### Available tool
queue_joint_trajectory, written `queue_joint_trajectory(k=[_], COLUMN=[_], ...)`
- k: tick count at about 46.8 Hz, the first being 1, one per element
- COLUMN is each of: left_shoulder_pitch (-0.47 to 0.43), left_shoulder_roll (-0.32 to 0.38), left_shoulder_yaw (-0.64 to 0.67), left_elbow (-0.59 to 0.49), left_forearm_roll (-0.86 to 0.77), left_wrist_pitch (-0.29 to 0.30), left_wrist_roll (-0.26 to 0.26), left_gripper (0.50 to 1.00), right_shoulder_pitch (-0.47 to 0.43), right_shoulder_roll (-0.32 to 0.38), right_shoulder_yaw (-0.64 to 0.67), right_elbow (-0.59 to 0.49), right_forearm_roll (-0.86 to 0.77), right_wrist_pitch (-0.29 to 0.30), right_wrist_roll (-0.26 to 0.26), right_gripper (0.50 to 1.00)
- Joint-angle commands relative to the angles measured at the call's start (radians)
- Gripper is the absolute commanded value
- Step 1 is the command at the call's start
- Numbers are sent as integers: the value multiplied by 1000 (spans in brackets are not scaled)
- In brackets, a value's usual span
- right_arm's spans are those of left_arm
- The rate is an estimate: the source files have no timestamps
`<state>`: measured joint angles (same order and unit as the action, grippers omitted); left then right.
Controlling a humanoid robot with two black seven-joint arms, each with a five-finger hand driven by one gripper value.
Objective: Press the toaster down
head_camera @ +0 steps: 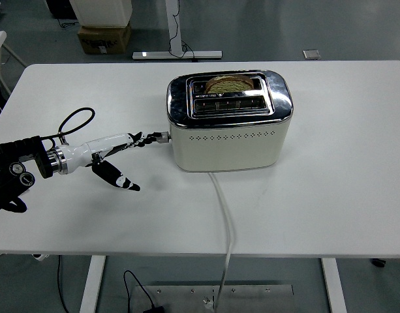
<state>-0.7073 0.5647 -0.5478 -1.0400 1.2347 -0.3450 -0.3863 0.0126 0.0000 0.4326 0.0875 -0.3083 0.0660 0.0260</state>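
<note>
Left hand (115, 156), fingers extended and gripping nothing, reaches rightward with fingertips on the lever (162, 137) at the left end of the toaster (229, 120) mid-table; bread slice (230, 83) sits low in far slot.

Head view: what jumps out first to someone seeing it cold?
The cream and chrome toaster at the middle of the white table, with a bread slice sunk low in its rear slot. Next, the left hand reaching in from the left edge, one fingertip on the lever at the toaster's left end. A white cord trails off the near edge.
</note>
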Motion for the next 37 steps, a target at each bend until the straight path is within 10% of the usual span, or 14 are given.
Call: queue_joint_trajectory(k=[1,37], left_shoulder_pitch=[0,25], left_shoulder_roll=[-2,-3], left_shoulder_yaw=[0,5], left_elbow=[0,28], left_forearm_roll=[-3,-4], left_wrist_pitch=[0,0], left_wrist_roll=[0,0], left_gripper=[1000,1000], right_shoulder_pitch=[1,1], right_shoulder_roll=[0,0], right_shoulder_yaw=[0,0], right_elbow=[0,0], right_forearm_roll=[0,0], right_wrist_pitch=[0,0], right_wrist_roll=[0,0], right_gripper=[998,998])
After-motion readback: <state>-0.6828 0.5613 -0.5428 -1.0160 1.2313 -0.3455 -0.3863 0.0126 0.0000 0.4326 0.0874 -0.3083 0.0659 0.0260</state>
